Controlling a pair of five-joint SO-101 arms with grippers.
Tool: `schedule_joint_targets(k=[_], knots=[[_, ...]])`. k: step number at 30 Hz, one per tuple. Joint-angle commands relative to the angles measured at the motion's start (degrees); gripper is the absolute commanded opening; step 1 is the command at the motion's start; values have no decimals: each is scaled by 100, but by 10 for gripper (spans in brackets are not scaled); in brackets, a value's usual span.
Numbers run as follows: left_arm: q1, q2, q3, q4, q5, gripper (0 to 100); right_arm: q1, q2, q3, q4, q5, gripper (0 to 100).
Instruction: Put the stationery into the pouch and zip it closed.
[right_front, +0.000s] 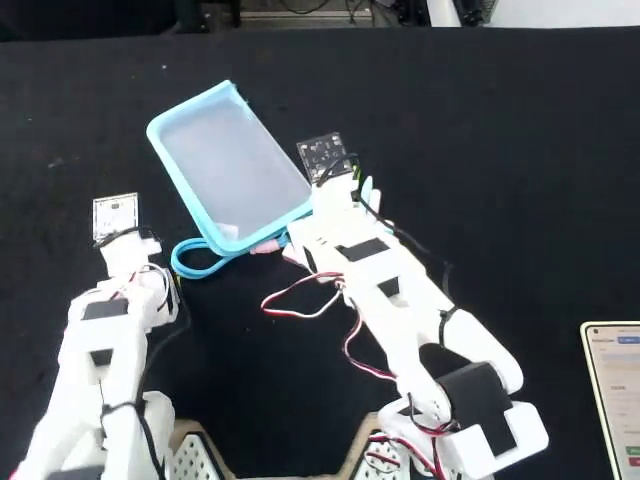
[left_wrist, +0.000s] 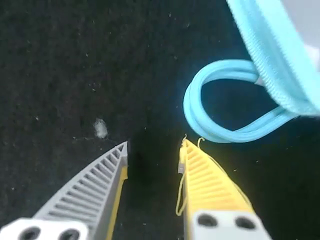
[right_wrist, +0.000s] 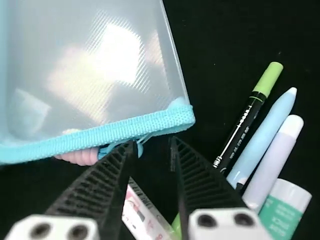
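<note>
The right end effector (right_wrist: 152, 147), fingers slightly spread and empty, hovers at the 5 o'clock corner of the pouch (right_front: 235, 165), which lies toward 11 o'clock on the counter (right_front: 520, 120). The left end effector (left_wrist: 154, 145) is spread near the loop (left_wrist: 190, 102). The pouch looks light, floppy and slick, so I would grip its woven zip edge.

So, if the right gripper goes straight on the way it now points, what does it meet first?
Probably the light blue woven zip edge of the translucent plastic pouch, which lies just beyond the open tips of the right gripper. Depth is unclear, so the gripper may be above it.
</note>
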Motion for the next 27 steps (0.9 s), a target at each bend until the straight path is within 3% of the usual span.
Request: schedule_joint_targets(k=[1, 13, 20, 27], knots=[[66, 246, -505, -88, -35, 166, 44, 40, -215, -149, -475, 192], [110, 193, -514, -88, 264, 166, 18, 690, -629, -114, -563, 222], [110, 193, -541, -88, 404, 166, -668, 743, -743, -114, -1143, 225], [110, 193, -532, -62, 404, 166, -712, 945, -831, -149, -932, 223]])
